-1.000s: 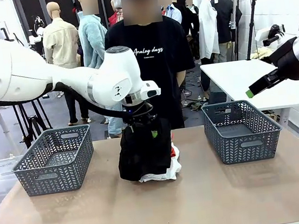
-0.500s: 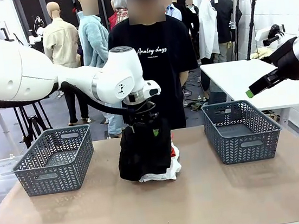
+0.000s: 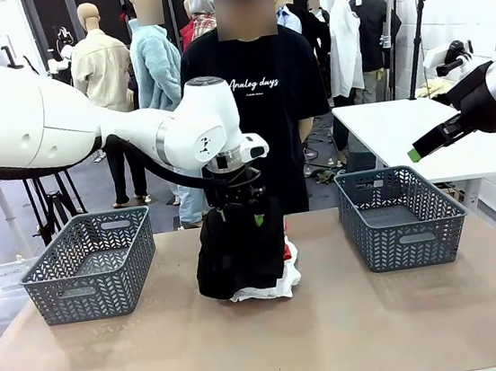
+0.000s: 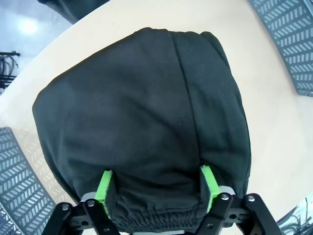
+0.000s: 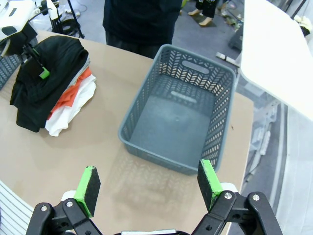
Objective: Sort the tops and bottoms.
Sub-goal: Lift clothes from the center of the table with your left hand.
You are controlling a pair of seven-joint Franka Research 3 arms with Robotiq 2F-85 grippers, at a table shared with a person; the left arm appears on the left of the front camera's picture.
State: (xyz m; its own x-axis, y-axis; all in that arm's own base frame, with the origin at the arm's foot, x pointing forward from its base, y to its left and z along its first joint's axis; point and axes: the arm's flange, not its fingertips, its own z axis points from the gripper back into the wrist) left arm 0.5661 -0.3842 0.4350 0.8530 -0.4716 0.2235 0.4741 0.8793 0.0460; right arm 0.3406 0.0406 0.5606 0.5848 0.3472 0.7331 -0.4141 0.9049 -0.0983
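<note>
Front view: the pile of clothes [image 3: 257, 270] lies on the table [image 3: 339, 337], with the black bottom [image 3: 237, 246] draped over the white tops [image 3: 276, 281]. The left gripper [image 3: 238, 216] stands directly on top of the pile, and the right gripper [image 3: 426, 143] hangs high, far to the right of it.

Left wrist view: the fingers [image 4: 103, 186] stand apart, one on each side of the black bottom's gathered edge.

Right wrist view: the right gripper's jaws are wide apart and hold nothing. An orange-red top [image 5: 68, 100] peeks out of the pile, and a grey basket [image 5: 195, 51] stands to the right of it.
</note>
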